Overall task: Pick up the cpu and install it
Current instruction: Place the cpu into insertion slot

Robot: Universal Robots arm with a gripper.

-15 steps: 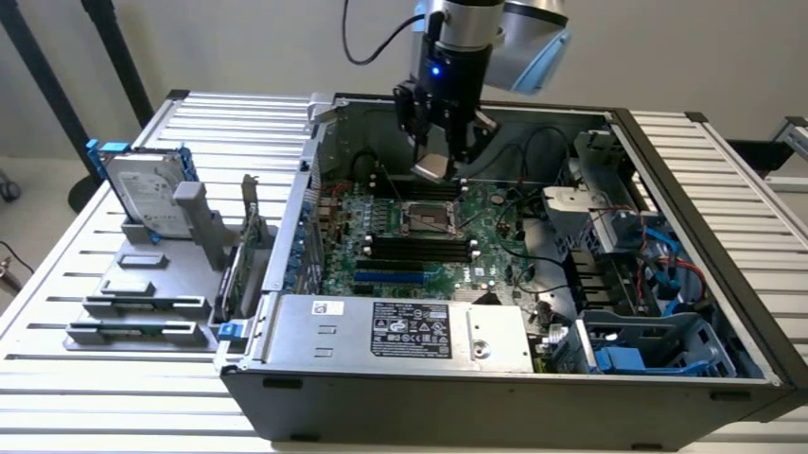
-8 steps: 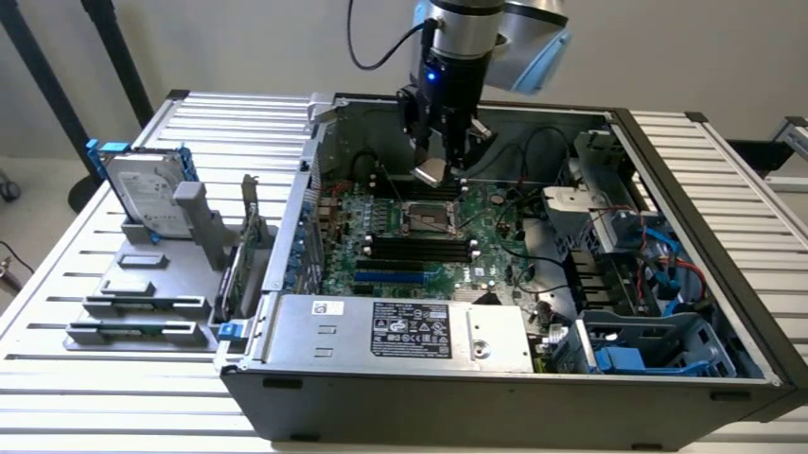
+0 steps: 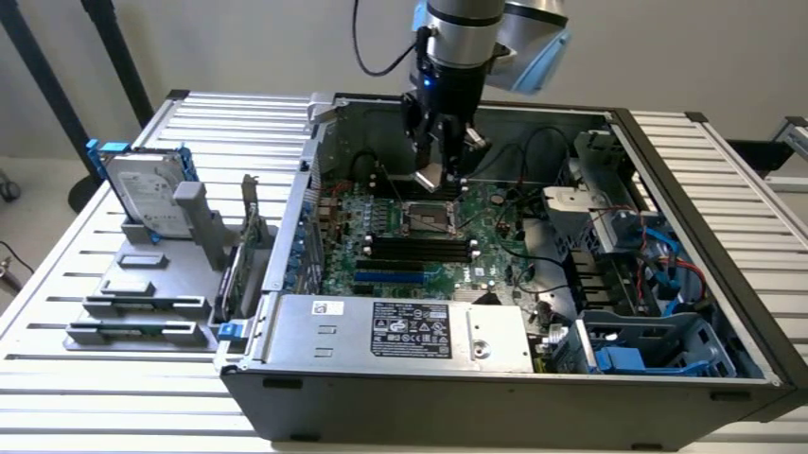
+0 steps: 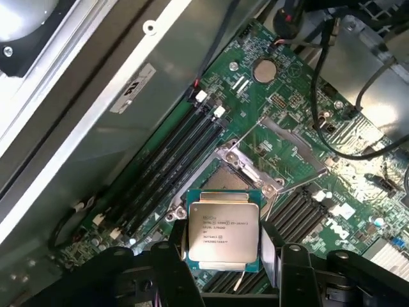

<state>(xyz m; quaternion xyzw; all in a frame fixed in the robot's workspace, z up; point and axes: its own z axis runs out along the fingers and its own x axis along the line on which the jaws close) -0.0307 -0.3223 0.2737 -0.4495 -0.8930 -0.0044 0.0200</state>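
**Exterior view.** The gripper (image 3: 433, 170) hangs inside the open case (image 3: 505, 397), over the motherboard (image 3: 486, 251). It is closed on the cpu (image 3: 425, 180). The chip is clear of the board, just above the socket (image 3: 430, 220) and not touching it.

**Wrist view.** The fingers (image 4: 174, 256) of the gripper (image 4: 222, 251) clamp two opposite edges of the cpu (image 4: 223, 225), whose metal top faces the camera. The socket (image 4: 227, 174) lies below the chip with its retaining frame (image 4: 287, 144) swung open. Memory slots (image 4: 169, 169) run beside it.

**Status.** Pick-up is judged complete, since the chip is lifted and held. Installation is not yet done: the cpu is not seated, and the frame is not closed over it.
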